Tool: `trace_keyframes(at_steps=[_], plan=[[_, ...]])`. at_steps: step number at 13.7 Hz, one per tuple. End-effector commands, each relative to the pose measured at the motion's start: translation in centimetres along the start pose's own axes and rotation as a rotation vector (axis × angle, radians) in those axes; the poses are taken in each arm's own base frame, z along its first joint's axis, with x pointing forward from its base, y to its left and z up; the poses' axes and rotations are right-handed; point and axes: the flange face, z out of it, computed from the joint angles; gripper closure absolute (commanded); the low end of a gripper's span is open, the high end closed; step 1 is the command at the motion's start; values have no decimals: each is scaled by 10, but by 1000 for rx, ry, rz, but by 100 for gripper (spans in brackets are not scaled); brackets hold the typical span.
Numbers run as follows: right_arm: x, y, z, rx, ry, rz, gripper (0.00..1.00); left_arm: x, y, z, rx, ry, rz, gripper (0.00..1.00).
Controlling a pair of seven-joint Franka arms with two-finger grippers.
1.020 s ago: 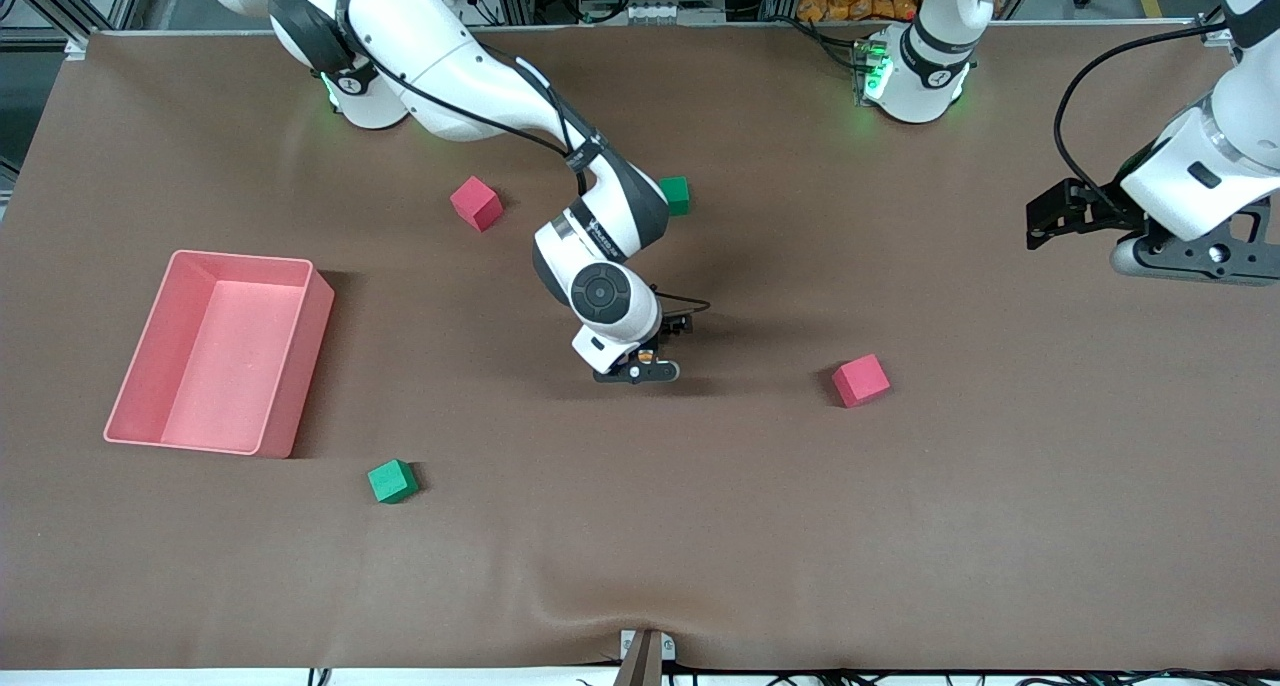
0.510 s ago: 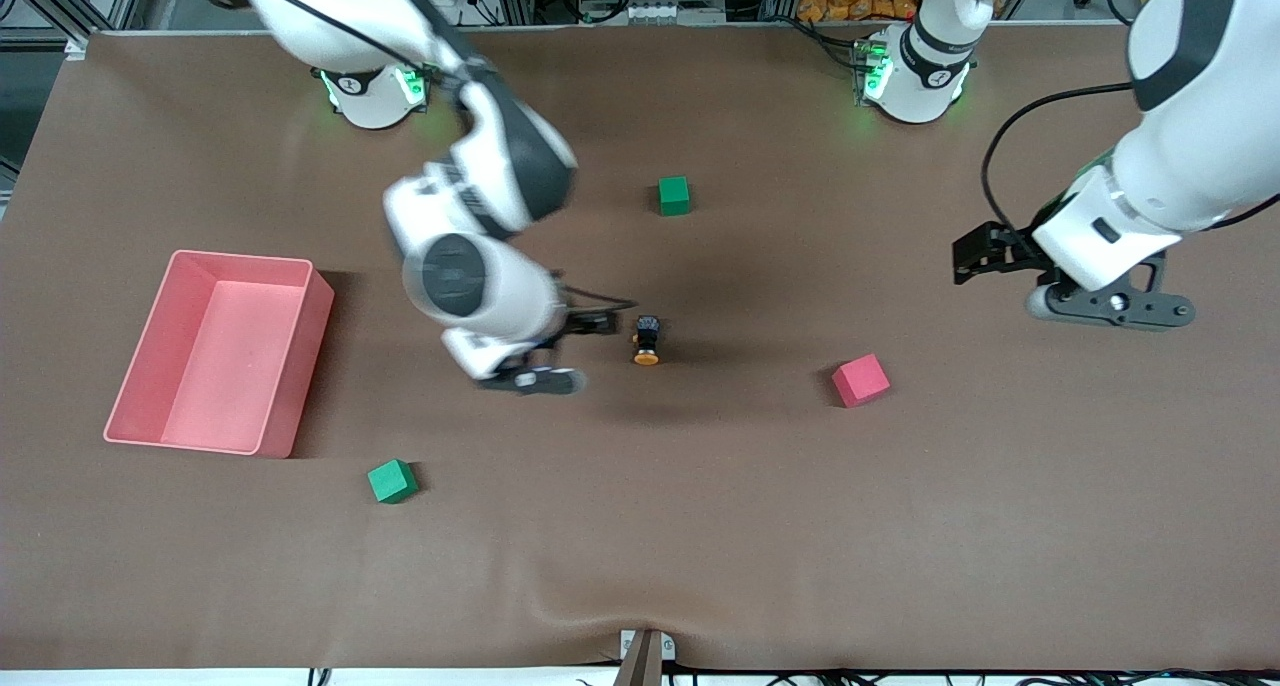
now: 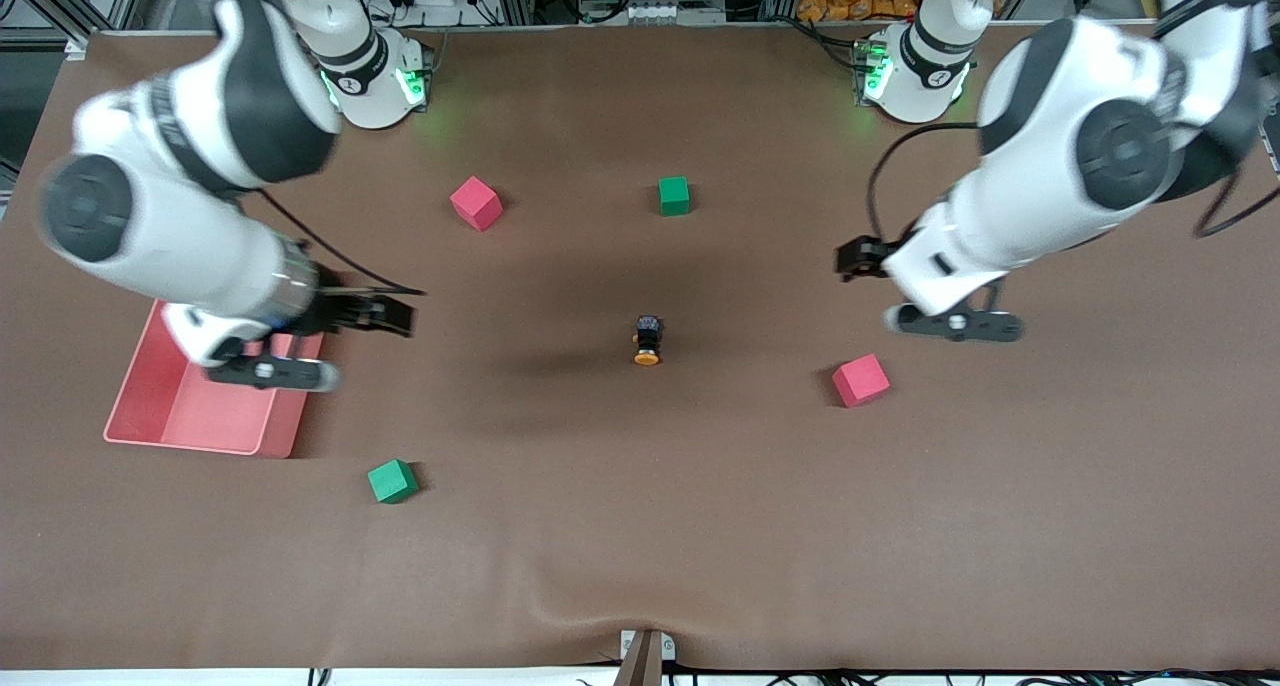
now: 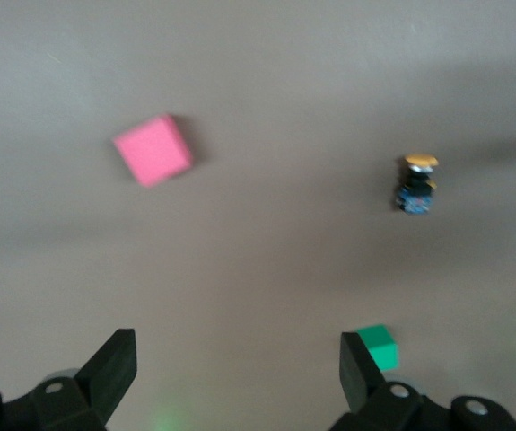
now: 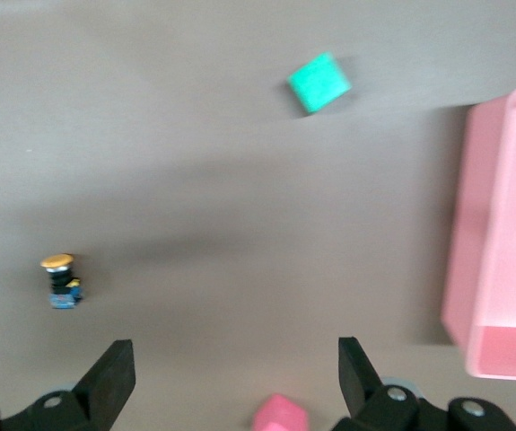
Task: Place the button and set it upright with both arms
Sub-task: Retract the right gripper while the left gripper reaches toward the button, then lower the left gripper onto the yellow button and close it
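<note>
Both grippers have their fingers spread wide apart and hold nothing. The left gripper (image 3: 945, 318) hangs over bare table near a red cube (image 3: 861, 380), toward the left arm's end of the table; in its wrist view the two black fingers (image 4: 114, 370) frame open cloth. The right gripper (image 3: 270, 366) hangs over the rim of a pink bin (image 3: 200, 431) at the right arm's end, its fingers (image 5: 112, 377) likewise parted around nothing. Between the two arms, near the middle of the brown table (image 3: 640, 566), lies the button (image 3: 647, 339), touched by neither gripper. It appears to rest on its side, orange cap toward the front camera and black body pointing away. By that look, the placing is done and the uprighting is left, most likely for the left arm, which is closer to the button. Scattered well apart from the button are another red cube (image 3: 476, 203) and two green cubes (image 3: 674, 195) (image 3: 392, 481).
</note>
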Motion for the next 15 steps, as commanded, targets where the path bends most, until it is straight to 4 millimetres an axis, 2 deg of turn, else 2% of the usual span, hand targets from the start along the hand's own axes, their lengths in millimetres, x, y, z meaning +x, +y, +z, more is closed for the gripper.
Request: trace_keyframes(at_steps=[1, 3, 4, 6, 7, 8, 9, 10, 12, 15], plan=[[-24, 58, -32, -53, 38, -24, 0, 5, 54, 40, 19, -91, -73, 0], [-36, 95, -64, -80, 63, -39, 0, 6, 84, 71, 58, -155, -154, 0], [-44, 105, -78, -82, 75, -63, 0, 7, 95, 80, 65, -164, -146, 0], [-57, 135, -100, -82, 72, -78, 0, 23, 113, 96, 56, -164, -131, 0], [-61, 151, -106, -82, 56, -100, 0, 30, 121, 116, 58, -172, -131, 0], [-64, 163, -117, -82, 52, -131, 0, 38, 123, 128, 29, -166, -138, 0], [-71, 173, -137, -84, 65, -144, 0, 47, 126, 136, -6, -163, -144, 0], [-80, 177, -156, -86, 86, -147, 0, 56, 130, 143, -33, -160, -148, 0], [-86, 177, -162, -122, 71, -153, 0, 66, 138, 147, -73, -102, -154, 0], [-89, 179, -161, -130, 46, -139, 0, 71, 139, 158, -83, -78, -148, 0]])
